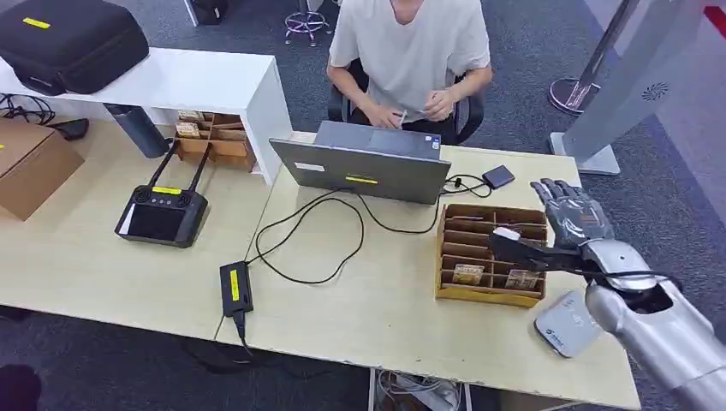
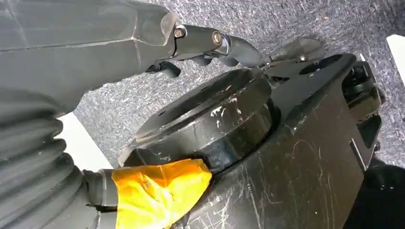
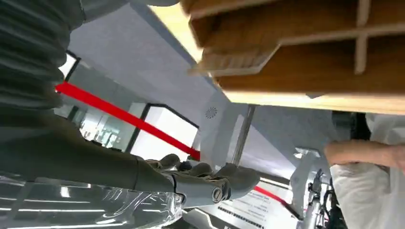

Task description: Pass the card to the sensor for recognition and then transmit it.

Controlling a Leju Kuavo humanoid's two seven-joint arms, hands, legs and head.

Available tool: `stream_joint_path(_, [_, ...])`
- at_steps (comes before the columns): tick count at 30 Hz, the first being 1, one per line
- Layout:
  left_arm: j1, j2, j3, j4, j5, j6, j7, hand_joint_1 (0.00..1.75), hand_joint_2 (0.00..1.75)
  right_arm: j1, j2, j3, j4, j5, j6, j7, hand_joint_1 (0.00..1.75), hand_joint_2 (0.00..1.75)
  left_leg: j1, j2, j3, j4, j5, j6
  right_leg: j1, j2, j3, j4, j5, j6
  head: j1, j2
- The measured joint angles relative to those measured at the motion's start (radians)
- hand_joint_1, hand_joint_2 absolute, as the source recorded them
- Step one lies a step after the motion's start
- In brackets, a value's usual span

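Observation:
A wooden card box [image 1: 490,257] with several slots stands on the table's right side. Brown cards [image 1: 468,274] sit in its front slots. My right hand [image 1: 572,214] hovers at the box's right edge with its fingers spread upward. Its dark wrist camera mount reaches over the box, a white piece shows at its end, and I cannot tell if they touch. The grey-white sensor pad [image 1: 567,324] lies near the front right edge, under my right forearm. In the right wrist view, the right hand [image 3: 205,179] holds nothing beside the box [image 3: 296,62]. My left hand [image 2: 210,43] hangs empty over the carpet.
A person [image 1: 411,51] sits behind an open laptop [image 1: 368,167] across the table. A black cable loops to a power adapter [image 1: 235,287]. A small black box [image 1: 498,176] lies behind the card box. On the left table are a controller [image 1: 161,214] and a cardboard box [image 1: 30,163].

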Motion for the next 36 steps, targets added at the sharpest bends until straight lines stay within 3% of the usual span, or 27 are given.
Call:
stream_joint_path(11, [0.013,0.016,0.008,-0.055,0.007,0.046,0.009,0.00,1.75,0.211,0.069,-0.179,-0.092,0.035,-0.105,-0.003,0.00,1.75,0.000,0.000,0.000,0.000,0.000,0.000,0.000,0.000,0.000,0.000,0.000,0.000,0.000,0.000])
stream_joint_path(22, [0.024,0.035,0.008,-0.108,0.007,0.085,0.009,0.00,1.75,0.325,0.117,-0.310,-0.146,0.082,-0.157,-0.031,0.00,1.75,0.000,0.001,0.000,0.000,0.000,0.000,0.000,0.000,0.000,0.000,0.000,0.000,0.000,0.000])
stream_joint_path(36, [0.024,0.040,0.008,-0.116,0.007,0.085,0.010,0.00,1.75,0.334,0.140,-0.344,-0.173,0.123,-0.181,-0.045,0.00,1.75,0.000,0.001,0.000,0.000,0.000,0.000,0.000,0.001,0.000,0.000,0.000,0.000,0.000,0.000])
